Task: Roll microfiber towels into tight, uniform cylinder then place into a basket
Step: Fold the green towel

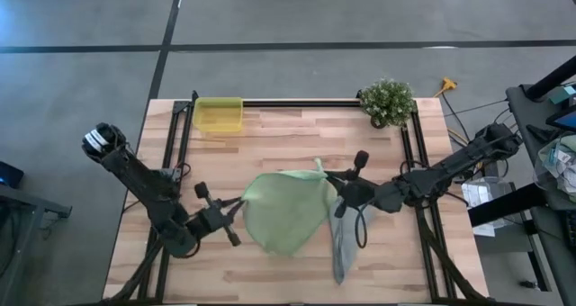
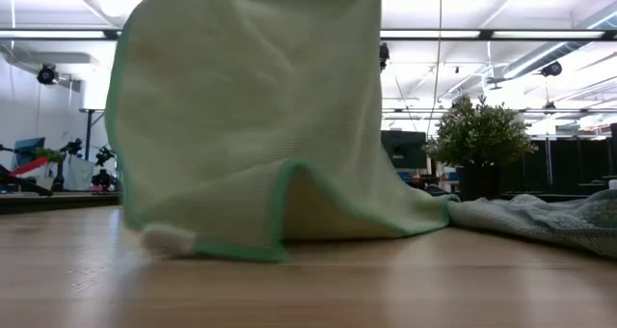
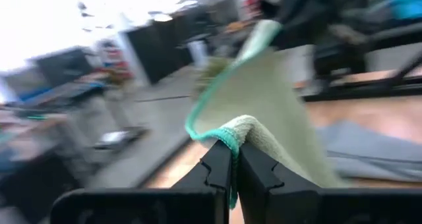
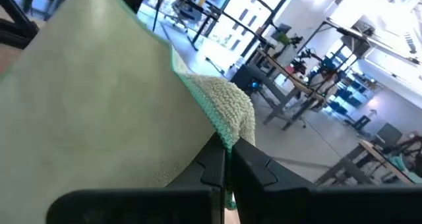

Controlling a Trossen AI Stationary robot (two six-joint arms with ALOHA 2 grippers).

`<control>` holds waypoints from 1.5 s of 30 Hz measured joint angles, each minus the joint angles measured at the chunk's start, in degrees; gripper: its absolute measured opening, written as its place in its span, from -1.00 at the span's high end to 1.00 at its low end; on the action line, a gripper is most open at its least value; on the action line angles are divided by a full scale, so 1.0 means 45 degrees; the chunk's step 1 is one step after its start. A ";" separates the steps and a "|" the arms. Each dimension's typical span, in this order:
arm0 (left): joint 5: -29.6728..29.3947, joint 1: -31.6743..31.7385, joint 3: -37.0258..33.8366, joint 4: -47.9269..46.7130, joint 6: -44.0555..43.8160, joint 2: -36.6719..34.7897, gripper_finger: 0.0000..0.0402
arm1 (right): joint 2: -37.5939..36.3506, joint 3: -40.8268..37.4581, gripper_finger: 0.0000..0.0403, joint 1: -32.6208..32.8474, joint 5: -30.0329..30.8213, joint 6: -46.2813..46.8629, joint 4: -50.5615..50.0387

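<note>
Two robot arms hold the green towel (image 1: 286, 211) stretched between them above the middle of the wooden table (image 1: 270, 135). The left gripper (image 1: 236, 204) pinches the towel's left corner, its fingers (image 3: 221, 165) closed tight on the teal-stitched hem, as the left wrist view shows. The right gripper (image 1: 335, 198) has the opposite corner, its fingers (image 4: 212, 161) likewise clamped shut on a bunched fold of cloth. From table height, the towel (image 2: 251, 116) hangs like a curtain, its lower edge dragging on the wood and a small white tag (image 2: 169, 239) resting against the surface.

The grey-blue towel (image 1: 345, 238) lies crumpled on the table just beside the green one, on its right, under the right arm; in the low view it spreads flat at the right of the picture (image 2: 540, 220).

The yellow basket (image 1: 218, 115) sits at the far edge of the table towards the left, well apart from both towels. A potted plant (image 1: 388, 102) stands at the far right corner.
</note>
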 joint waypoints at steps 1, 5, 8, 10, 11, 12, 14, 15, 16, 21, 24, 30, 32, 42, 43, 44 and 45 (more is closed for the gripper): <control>-0.0693 -0.0012 0.0335 0.0004 0.0416 0.0313 1.00 | 0.0116 0.0005 0.96 -0.0143 -0.0124 -0.0173 0.0258; -0.1121 0.0044 0.1822 -0.0007 0.2748 0.1615 1.00 | 0.0595 0.0027 0.96 -0.0937 -0.0151 -0.1470 0.1666; -0.1136 0.0433 0.3040 0.0036 0.3947 0.2393 1.00 | 0.0851 0.0206 0.96 -0.1676 -0.0178 -0.2471 0.2330; -0.1136 0.0670 0.3647 0.0001 0.4714 0.2744 1.00 | 0.0916 0.0442 0.96 -0.2194 -0.0162 -0.2796 0.2368; -0.1135 0.0804 0.3876 0.0001 0.5035 0.2861 1.00 | 0.0921 0.0536 0.96 -0.2430 -0.0170 -0.2921 0.2393; -0.1142 0.0936 0.4027 0.0007 0.5388 0.2937 1.00 | 0.0898 0.0571 0.96 -0.2668 -0.0160 -0.3036 0.2347; -0.1138 0.1207 0.4156 0.0010 0.6261 0.2955 1.00 | 0.0893 0.0785 0.96 -0.3092 -0.0160 -0.3324 0.2342; -0.1136 0.1349 0.4154 -0.0029 0.6781 0.2872 1.00 | 0.0879 0.0894 0.96 -0.3300 -0.0168 -0.3445 0.2346; -0.1136 0.1492 0.4145 -0.0030 0.7193 0.2753 1.00 | 0.0833 0.0992 0.96 -0.3487 -0.0165 -0.3566 0.2336; -0.1151 0.2109 0.4032 -0.0015 0.8794 0.1420 1.00 | 0.0791 0.1606 0.96 -0.4099 -0.0167 -0.3400 0.1790; -0.1144 0.2394 0.3988 -0.0029 0.9924 0.0505 1.00 | 0.0786 0.1913 0.96 -0.4220 -0.0529 -0.2837 0.1186; -0.1162 0.2605 0.3833 -0.0106 1.0199 -0.1106 1.00 | 0.0786 0.2161 0.96 -0.4215 -0.1758 -0.1650 -0.0052; -0.1151 0.2604 0.3617 -0.0120 1.0159 -0.1364 1.00 | 0.0786 0.2146 0.96 -0.4221 -0.1772 -0.1578 -0.0152; -0.1114 0.2043 0.1362 -0.0120 0.6477 -0.0808 1.00 | 0.0783 0.2035 0.96 -0.3898 -0.3577 0.1382 -0.3549; -0.1113 0.1897 0.1095 -0.0111 0.5885 -0.0553 1.00 | 0.0786 0.2034 0.96 -0.3830 -0.4365 0.2006 -0.4248; -0.1112 0.1733 0.0871 -0.0105 0.5246 -0.0290 1.00 | 0.0786 0.2030 0.96 -0.3751 -0.5112 0.2603 -0.4929; -0.1112 0.1524 0.0672 -0.0115 0.4659 0.0006 1.00 | 0.0786 0.2021 0.96 -0.3689 -0.5867 0.3185 -0.5564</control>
